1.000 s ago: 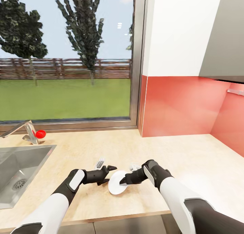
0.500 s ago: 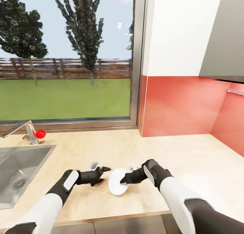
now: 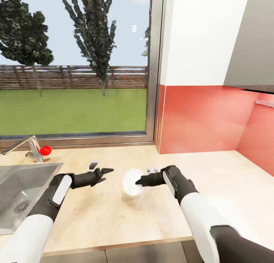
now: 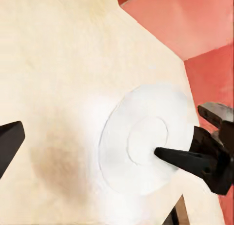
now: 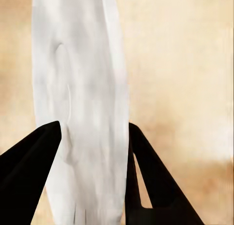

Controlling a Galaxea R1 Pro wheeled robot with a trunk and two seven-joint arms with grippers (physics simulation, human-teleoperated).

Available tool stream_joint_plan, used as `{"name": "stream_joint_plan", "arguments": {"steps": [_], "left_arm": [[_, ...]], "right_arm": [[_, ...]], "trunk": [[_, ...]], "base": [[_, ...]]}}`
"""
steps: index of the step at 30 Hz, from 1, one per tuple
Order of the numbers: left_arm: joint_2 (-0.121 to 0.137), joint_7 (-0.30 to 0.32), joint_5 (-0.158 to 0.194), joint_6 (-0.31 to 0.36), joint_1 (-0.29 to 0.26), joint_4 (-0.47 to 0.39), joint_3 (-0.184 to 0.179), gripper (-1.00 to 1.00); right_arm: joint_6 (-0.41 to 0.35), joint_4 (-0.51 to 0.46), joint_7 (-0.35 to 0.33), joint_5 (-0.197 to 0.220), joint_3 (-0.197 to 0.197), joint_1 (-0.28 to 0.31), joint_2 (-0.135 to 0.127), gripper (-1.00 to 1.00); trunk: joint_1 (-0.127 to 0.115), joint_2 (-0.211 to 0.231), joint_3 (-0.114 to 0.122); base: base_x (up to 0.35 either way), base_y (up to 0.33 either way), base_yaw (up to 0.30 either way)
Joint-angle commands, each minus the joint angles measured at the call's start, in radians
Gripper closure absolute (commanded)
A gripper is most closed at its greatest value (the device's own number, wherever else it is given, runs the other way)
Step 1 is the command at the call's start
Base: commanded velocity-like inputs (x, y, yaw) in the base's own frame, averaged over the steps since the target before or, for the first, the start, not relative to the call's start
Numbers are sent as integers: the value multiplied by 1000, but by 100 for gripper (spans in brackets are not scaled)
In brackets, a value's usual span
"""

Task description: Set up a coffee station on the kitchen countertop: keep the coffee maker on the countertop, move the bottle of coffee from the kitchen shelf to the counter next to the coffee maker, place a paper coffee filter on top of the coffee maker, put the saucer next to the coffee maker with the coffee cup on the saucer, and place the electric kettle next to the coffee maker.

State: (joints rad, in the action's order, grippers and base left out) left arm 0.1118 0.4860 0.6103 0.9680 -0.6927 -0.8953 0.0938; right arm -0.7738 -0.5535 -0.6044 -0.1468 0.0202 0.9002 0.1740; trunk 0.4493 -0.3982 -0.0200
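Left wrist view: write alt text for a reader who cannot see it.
A white saucer is held at its edge by the right pincer above a pale wooden countertop. One dark fingertip of the left pincer pokes in from the frame's edge, well clear of the saucer, and a red backsplash runs behind the counter.

Saucer: the white saucer (image 3: 132, 182), pinched on edge by the right gripper (image 3: 140, 182), now sits farther from the worktop's front edge, nearer the window, and is lifted clear of the surface.
Right arm: it has reached forward, carrying the saucer away from the front edge.
Left gripper: the left gripper (image 3: 102, 174) has drawn away from the saucer toward the sink (image 3: 23, 190) side; the gap between them, narrow a second ago, is now wide.
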Motion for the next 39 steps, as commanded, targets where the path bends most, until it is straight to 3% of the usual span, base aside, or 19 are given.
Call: {"name": "stream_joint_plan", "arguments": {"steps": [1, 3, 7, 10, 14, 16, 18, 19, 23, 31, 34, 39], "left_arm": [[13, 65, -10, 7, 33, -45, -6, -100], [53, 133, -15, 10, 88, -124, -33, -100], [121, 168, -17, 14, 194, -271, -54, -100], [136, 173, -17, 10, 291, -389, -58, -100], [140, 175, -18, 2, 376, -437, -57, -100], [154, 186, -20, -17, 483, -450, -50, -100], [185, 227, -22, -36, 523, -450, -45, -100], [217, 265, -25, -120, 590, -439, -43, -100], [241, 269, -25, -145, 637, -437, -43, -100], [258, 270, -40, -272, 752, -408, -42, -100], [263, 269, -75, -333, 798, -325, -42, -100], [265, 268, -122, -462, 829, -153, -41, -100]], "right_arm": [[-2, -48, -8, -16, 1, 0, 0, 100], [-2, -116, -10, -16, 1, 0, 0, 100], [-1, -208, -11, -16, 3, 0, 0, 100], [-2, -240, -11, -16, 3, 0, 0, 100], [-1, -247, -10, -16, 2, 0, 0, 100], [-2, -280, -8, -16, 1, 0, 0, 100], [-2, -289, -8, -16, 2, 0, 0, 100], [-2, -291, -9, -16, 1, 0, 0, 100], [-2, -291, -9, -16, 1, 0, 0, 100], [-2, -291, -9, -16, 1, 0, 0, 100], [-2, -290, -9, -16, 1, 0, 0, 100], [-2, -291, -9, -16, 1, 0, 0, 100]], "trunk": [[1, -2, -2], [1, -2, -2], [1, -2, -2], [1, -2, -2], [1, -2, -2], [1, -2, -2], [1, -2, -2], [1, -2, -2], [1, -2, -2], [1, -2, -2], [1, -2, -2], [1, -2, -2]], "base": [[0, 0, 0], [0, 0, 0], [-94, 0, 0], [-290, 0, 0], [-327, 0, 0], [-337, 3, 0], [-314, 115, 0], [-280, 217, 0], [-280, 219, 1], [-279, 220, 159], [-279, 220, 265], [-279, 220, 274]]}}
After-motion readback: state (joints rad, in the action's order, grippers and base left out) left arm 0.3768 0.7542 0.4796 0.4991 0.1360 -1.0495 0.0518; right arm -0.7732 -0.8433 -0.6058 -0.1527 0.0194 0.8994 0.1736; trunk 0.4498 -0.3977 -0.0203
